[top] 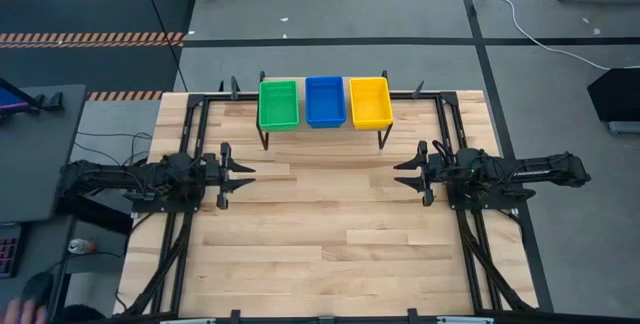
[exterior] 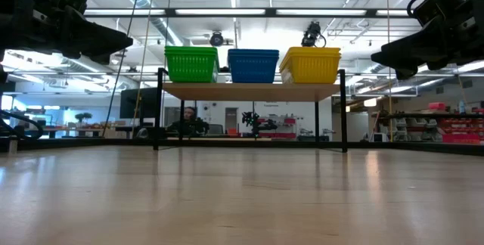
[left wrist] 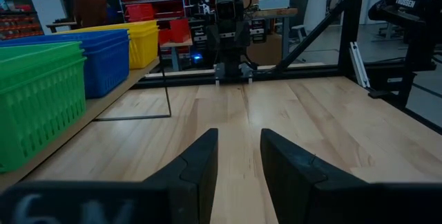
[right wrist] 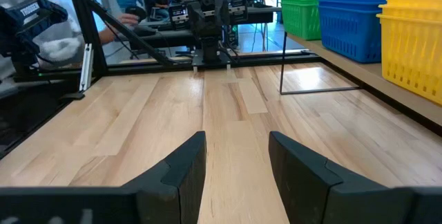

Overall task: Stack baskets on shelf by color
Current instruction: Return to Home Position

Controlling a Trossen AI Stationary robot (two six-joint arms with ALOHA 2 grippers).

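Green (top: 279, 105), blue (top: 325, 101) and yellow (top: 370, 102) baskets stand side by side on the shelf (exterior: 249, 91) at the table's far edge; in the low view each looks like a stack, green (exterior: 191, 64), blue (exterior: 252, 66), yellow (exterior: 310, 65). My left gripper (top: 247, 173) hovers level over the table's left side, open, nothing between its fingers (left wrist: 238, 162). My right gripper (top: 400, 174) hovers level over the right side, open and empty (right wrist: 237, 169). The two face each other across the table.
The shelf stands on thin black legs (exterior: 158, 116) over the slatted wooden tabletop (top: 330, 224). A black frame (top: 190, 124) runs around the table. People show in the room behind in the right wrist view (right wrist: 41, 23). A hand (top: 30, 299) shows at the near left.
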